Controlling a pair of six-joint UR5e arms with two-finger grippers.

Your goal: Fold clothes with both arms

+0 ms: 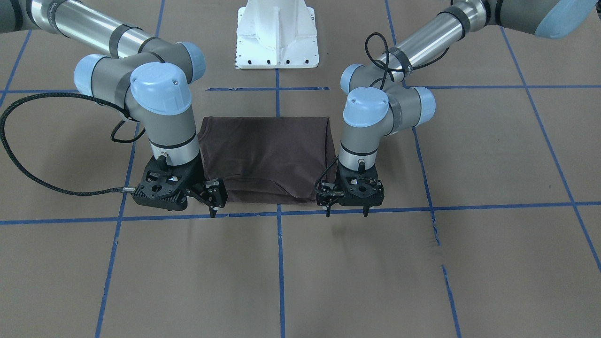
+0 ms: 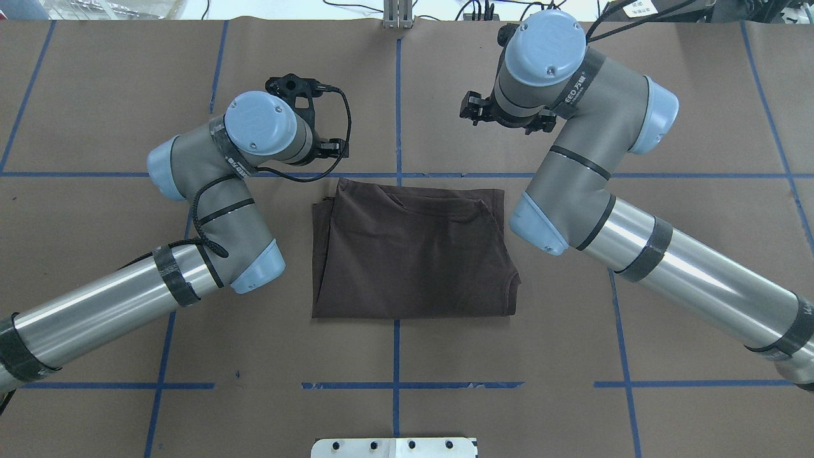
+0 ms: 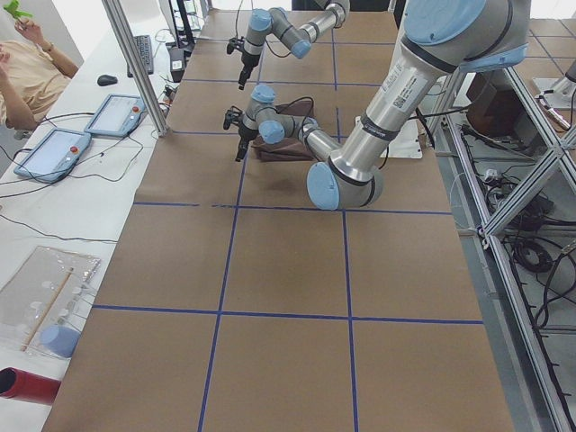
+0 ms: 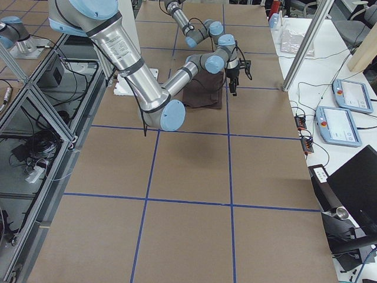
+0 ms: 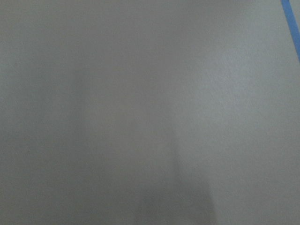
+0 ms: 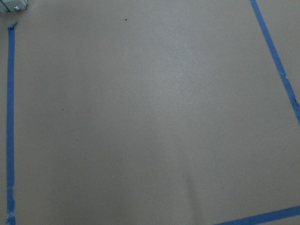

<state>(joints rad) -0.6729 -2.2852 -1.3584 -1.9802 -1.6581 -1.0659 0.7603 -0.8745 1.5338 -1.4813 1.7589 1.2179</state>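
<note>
Left tool (image 1: pixel 346 212) hangs with its two fingers parted and nothing between them, just off the corner of the T-shirt (image 1: pixel 265 150) on your side of the tabletop (image 1: pixel 375 272). The right tool (image 1: pixel 215 209) sits at the opposite corner of that same edge. It is turned at an angle, its fingers look parted too, and it holds no cloth. Both wrist cameras show only bare brown paper and blue tape (image 6: pixel 10 122), so neither tool is over the garment.

The shirt lies between the two arms as a compact rectangle, several layers thick, with no sleeve sticking out. By my reading, most of the folding is done. A curved edge (image 2: pixel 467 205) shows on top along your side; I cannot tell whether it is collar or sleeve. One corner on the robot's side, toward its right arm, bulges out of line.

What is left, as I judge it, is at most one more fold to halve the stack, or simply squaring up that loose corner.
</note>
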